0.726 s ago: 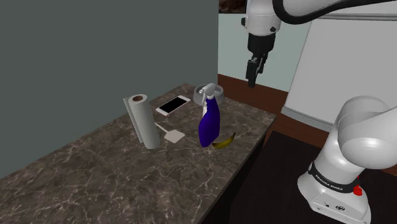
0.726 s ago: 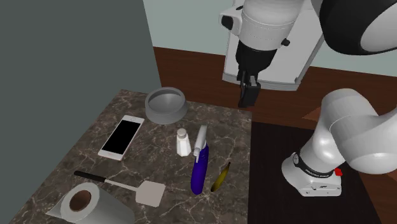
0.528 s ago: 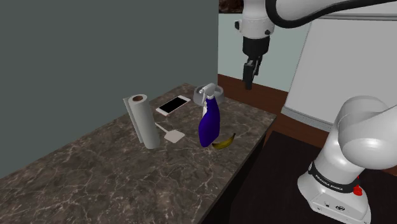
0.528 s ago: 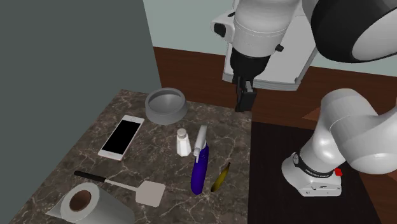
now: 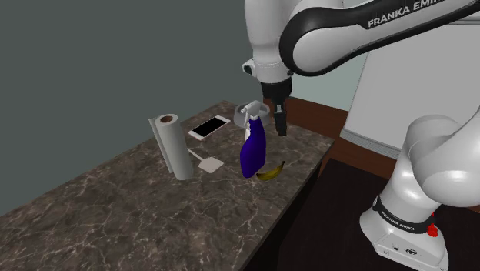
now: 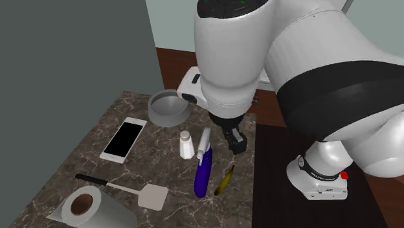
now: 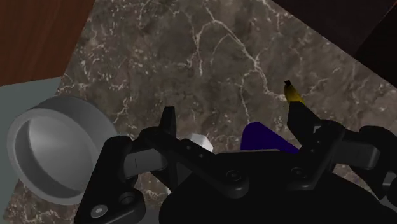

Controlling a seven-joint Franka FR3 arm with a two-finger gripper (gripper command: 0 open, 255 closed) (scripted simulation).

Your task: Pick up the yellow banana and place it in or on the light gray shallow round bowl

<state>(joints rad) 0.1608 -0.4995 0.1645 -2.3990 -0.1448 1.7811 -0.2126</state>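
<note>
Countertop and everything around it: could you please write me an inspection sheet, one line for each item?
Surface: dark marbled countertop, no spill seen.
Job's things: yellow banana lies near the counter edge, beside the blue spray bottle; grey bowl is empty, apart from both.
Clutter: paper towel roll, phone, spatula, white shaker.
Grippers: gripper above the counter between bowl and banana, jaws apart, holding nothing.
Cables: nothing seen.
Surroundings: dark grey wall, white panel behind the arm.
</note>
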